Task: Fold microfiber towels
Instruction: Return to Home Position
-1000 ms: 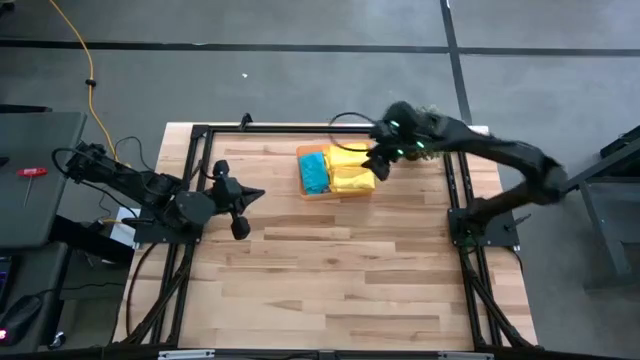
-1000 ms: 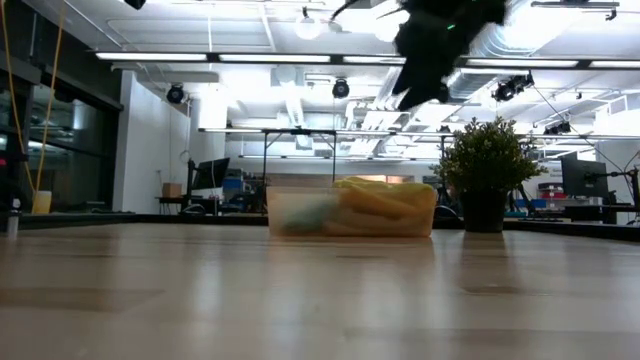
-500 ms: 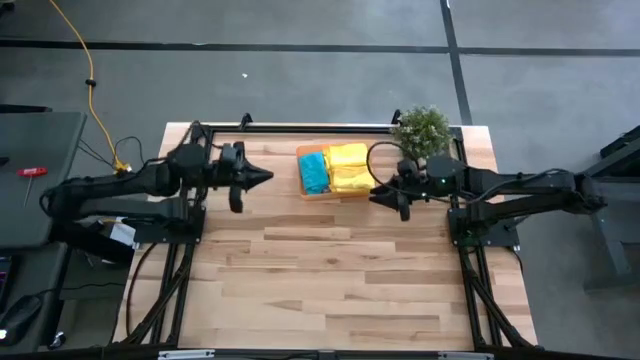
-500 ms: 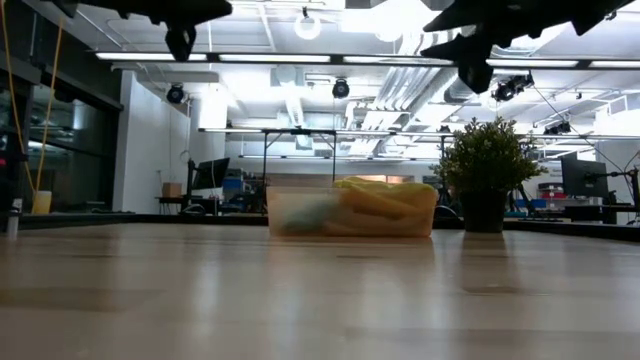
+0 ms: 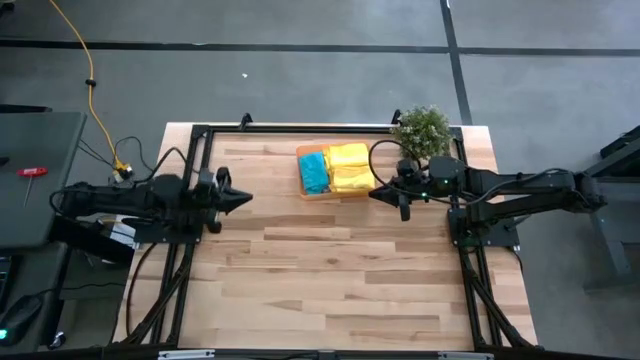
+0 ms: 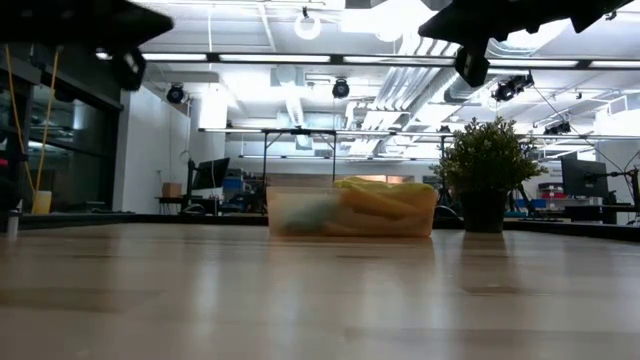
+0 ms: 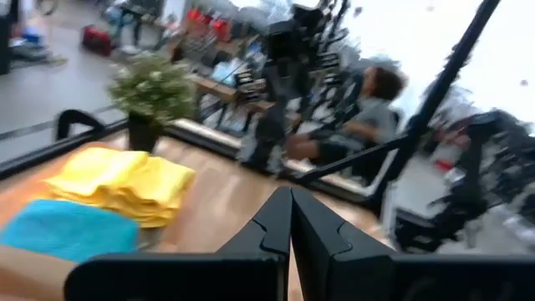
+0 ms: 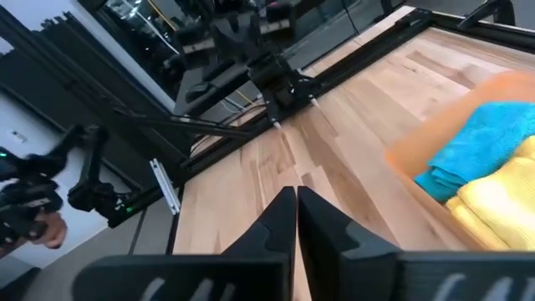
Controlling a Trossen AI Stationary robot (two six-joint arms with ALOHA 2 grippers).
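Table [image 5: 330, 275], towels [image 5: 340, 170] between left claw [image 5: 245, 198], right claw [image 5: 374, 194]

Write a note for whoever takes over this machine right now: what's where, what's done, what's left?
The left end effector is shut and empty, hovering over the wooden table's left side. The right end effector, shut and empty, hovers right of the translucent orange tray at the far edge. In the tray lie a folded teal-blue microfiber towel and folded yellow microfiber towels. No loose towel shows on the table, so folding looks finished; probably only parking the arms is left.
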